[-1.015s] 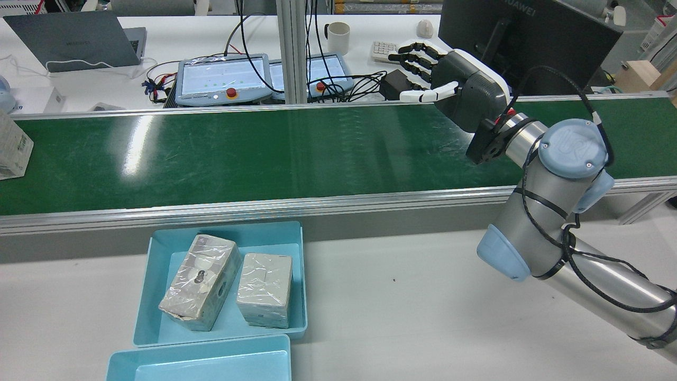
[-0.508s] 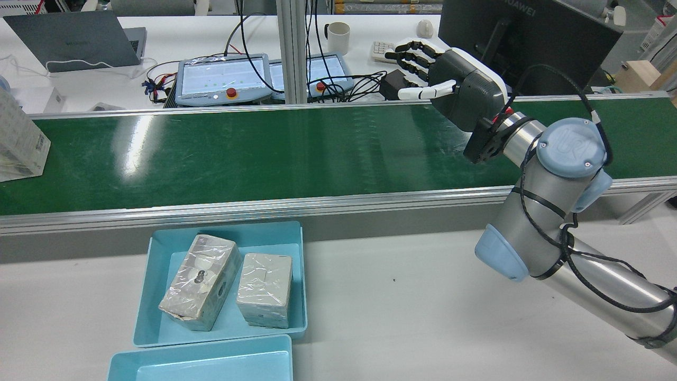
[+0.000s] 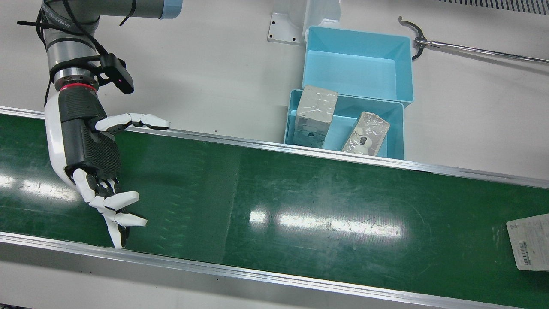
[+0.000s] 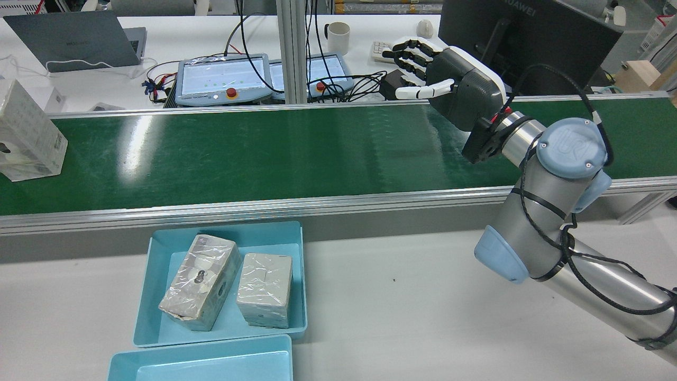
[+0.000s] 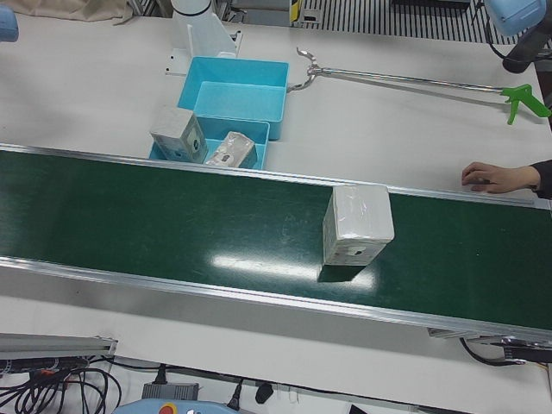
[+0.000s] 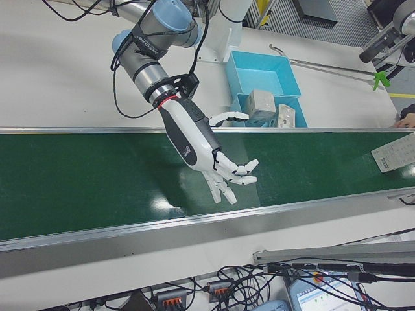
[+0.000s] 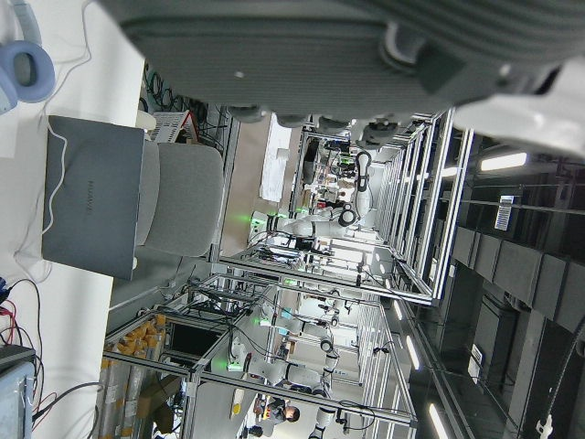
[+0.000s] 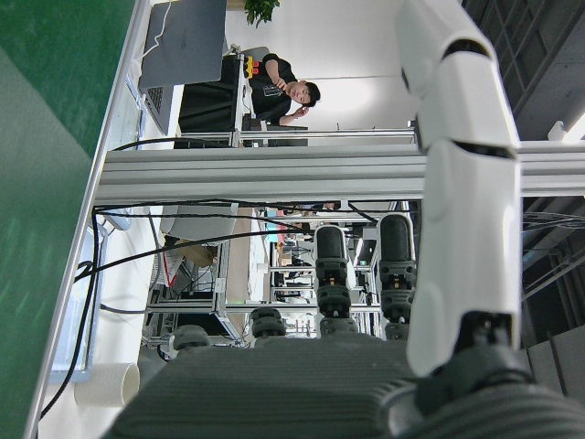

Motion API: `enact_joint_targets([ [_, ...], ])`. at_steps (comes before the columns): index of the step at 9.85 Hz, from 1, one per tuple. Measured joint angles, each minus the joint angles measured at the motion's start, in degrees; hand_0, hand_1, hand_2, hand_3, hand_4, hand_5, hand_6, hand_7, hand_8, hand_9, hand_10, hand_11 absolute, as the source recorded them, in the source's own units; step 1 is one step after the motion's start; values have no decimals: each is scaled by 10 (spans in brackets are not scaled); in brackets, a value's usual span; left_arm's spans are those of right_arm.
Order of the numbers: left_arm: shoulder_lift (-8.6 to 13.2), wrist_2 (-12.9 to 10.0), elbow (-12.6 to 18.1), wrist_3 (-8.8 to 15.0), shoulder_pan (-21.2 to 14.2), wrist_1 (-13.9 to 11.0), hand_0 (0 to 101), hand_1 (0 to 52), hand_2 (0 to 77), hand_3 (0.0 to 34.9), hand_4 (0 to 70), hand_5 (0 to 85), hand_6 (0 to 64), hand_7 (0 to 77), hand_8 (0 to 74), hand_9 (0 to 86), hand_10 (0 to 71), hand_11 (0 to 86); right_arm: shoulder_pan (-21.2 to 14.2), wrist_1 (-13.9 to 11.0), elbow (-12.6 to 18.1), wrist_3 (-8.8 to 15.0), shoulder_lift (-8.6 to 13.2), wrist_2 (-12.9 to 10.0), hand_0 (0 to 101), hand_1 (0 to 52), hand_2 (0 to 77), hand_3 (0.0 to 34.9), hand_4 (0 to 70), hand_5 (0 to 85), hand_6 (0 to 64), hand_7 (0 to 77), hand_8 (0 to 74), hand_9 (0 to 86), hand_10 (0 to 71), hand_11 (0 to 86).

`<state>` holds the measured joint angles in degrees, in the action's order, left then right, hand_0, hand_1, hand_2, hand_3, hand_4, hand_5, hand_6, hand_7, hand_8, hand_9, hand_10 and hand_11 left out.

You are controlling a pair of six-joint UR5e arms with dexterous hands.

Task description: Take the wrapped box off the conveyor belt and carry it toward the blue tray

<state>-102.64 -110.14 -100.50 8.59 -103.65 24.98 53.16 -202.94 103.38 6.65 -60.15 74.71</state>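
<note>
Right hand [image 4: 449,84] hangs over the conveyor belt [image 4: 264,153] with its fingers [image 3: 113,214] spread apart and nothing between them; we read it as wide and empty, palm turned along the belt. Ordering what we find by size: the belt runs the full width of the station; the right arm [image 4: 555,211] reaches across it from the robot's right; the blue tray [image 4: 158,317] sits on the white table just on the robot's side of the belt, already containing two wrapped boxes [image 4: 201,280]; a second, empty tray [image 3: 356,64] lies touching it; the wrapped box [image 4: 29,132] stands on the belt at its far left end in the rear view. We note the deciding relation: this box lies well apart from the right hand, off to the robot's left along the belt line, with the tray's position between the two. In the left-front view the box [image 5: 356,226] stands upright near mid-belt; we see no clearly longer side from here. The left hand shows only as a blurred dark palm [image 7: 347,55] at the edge of its own camera, open and held still, so we cannot tell its place relative to the box. We judge the pick not yet begun; the right hand will need the box to arrive alongside its open palm, or must travel leftward to it
</note>
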Motion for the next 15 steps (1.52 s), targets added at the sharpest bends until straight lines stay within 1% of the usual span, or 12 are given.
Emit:
enact_joint_targets([
  [1,0,0,0,0,0,0,0,0,5,0,0,11,0,0,0,0,5,0,-2,0,4,1,0,0,480,158,191,195,104,398,27,245,5,60,0,11],
  [2,0,0,0,0,0,0,0,0,5,0,0,11,0,0,0,0,0,0,-3,0,7,2,0,0,482,158,191,203,104,398,27,245,5,60,0,11],
  [5,0,0,0,0,0,0,0,0,5,0,0,11,0,5,0,0,0,0,-7,0,10,3,0,0,481,164,202,207,120,398,38,262,5,60,0,16],
  [8,0,0,0,0,0,0,0,0,11,0,0,11,0,0,0,0,5,0,-18,0,0,13,15,-2,492,158,202,211,120,398,38,262,5,60,0,11],
  [9,0,0,0,0,0,0,0,0,5,0,0,11,0,5,0,0,5,0,-25,0,-6,17,23,-8,490,158,202,211,115,398,38,267,5,60,0,11],
  [10,0,0,0,0,0,0,0,0,5,0,0,11,5,5,0,0,5,0,-29,0,-11,20,28,-12,490,158,213,212,131,409,49,267,5,60,0,11],
  [14,0,0,0,0,0,0,0,0,11,0,0,11,0,0,0,0,0,0,-34,0,-21,20,34,-18,490,158,213,213,131,415,49,273,5,65,0,11],
  [15,0,0,0,0,0,0,0,0,5,0,0,11,0,5,0,0,5,0,-34,0,-25,19,36,-18,490,169,224,208,142,415,55,278,5,60,0,16],
])
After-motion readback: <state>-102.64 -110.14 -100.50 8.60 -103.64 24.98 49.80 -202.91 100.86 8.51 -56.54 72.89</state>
